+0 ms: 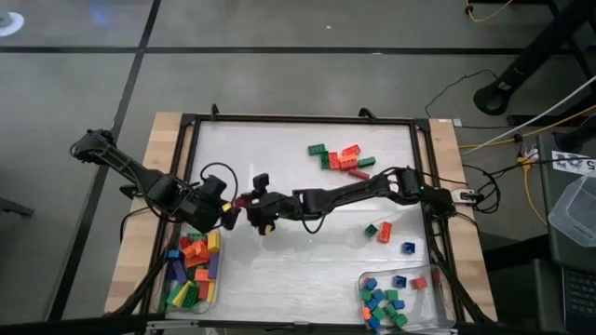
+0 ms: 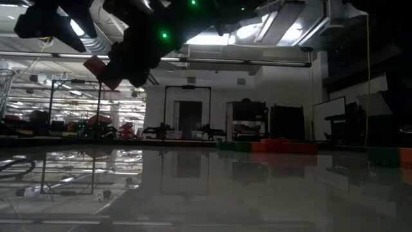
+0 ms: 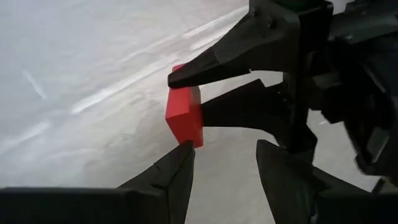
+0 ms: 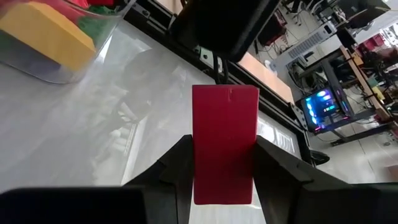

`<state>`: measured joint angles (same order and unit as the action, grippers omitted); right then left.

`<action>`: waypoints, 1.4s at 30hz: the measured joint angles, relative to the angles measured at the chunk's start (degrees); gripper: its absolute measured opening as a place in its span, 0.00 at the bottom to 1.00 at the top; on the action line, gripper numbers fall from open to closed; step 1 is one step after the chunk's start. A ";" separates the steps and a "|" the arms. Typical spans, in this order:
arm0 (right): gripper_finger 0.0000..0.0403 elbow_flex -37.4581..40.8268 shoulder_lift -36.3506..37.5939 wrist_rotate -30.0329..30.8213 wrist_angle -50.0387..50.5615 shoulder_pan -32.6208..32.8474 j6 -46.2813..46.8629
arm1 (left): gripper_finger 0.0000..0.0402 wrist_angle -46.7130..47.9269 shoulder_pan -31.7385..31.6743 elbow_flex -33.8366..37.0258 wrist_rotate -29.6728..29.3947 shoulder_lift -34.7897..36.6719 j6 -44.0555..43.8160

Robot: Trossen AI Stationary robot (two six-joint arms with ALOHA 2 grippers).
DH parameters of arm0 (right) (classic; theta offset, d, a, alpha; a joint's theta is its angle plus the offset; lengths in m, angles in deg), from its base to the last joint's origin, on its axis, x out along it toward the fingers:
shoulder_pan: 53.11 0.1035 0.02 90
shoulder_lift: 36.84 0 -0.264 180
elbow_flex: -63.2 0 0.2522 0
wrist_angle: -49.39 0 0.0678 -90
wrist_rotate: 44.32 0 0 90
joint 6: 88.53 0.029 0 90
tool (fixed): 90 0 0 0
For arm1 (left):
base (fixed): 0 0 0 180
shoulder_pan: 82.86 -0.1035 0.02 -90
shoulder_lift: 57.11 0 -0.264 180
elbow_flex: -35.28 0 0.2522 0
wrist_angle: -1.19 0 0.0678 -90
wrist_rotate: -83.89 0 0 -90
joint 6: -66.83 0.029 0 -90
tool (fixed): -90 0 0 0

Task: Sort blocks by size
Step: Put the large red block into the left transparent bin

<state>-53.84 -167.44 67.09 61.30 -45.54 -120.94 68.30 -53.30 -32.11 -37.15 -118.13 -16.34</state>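
A red block hangs above the table's left middle, with my right gripper shut on it; the right arm reaches across from the table's right side. The right wrist view shows the red block as a long rectangle standing out past the fingers. My left gripper is open and faces the block from the left, its fingertips just short of it; in the high view it sits close beside the right gripper. Loose blocks lie flat on the table at the far right. My right gripper pinches the red block's two long sides between its two fingers, near one end. The fingers come from the table's right, slanting slightly down, and lie across the block. It is lifted clear of the table and juts out past the fingers. My left gripper: whether one fingertip touches the block's lower corner, I cannot tell.
A clear tray at the near left holds several long blocks. Another clear tray at the near right holds small blocks. A few loose blocks lie right of centre. A black frame borders the table.
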 joint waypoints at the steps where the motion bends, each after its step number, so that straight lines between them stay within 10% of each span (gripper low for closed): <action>1: 0.33 0.00 0.02 0.00 0.05 -0.02 0.00 | 0.40 0.21 0.00 0.00 0.00 0.00 1.16; 29: 0.33 -0.02 0.07 -2.75 -0.18 -0.05 0.70 | 0.40 -0.69 -3.63 4.46 -3.21 -1.57 5.33; 42: 0.33 -0.04 0.08 -3.15 -0.46 -0.02 0.59 | 0.12 -3.31 -6.03 4.44 -0.93 -2.47 10.08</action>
<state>-53.89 -167.37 63.94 60.84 -45.56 -120.35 64.99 -59.33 -27.67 -38.08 -120.60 -6.26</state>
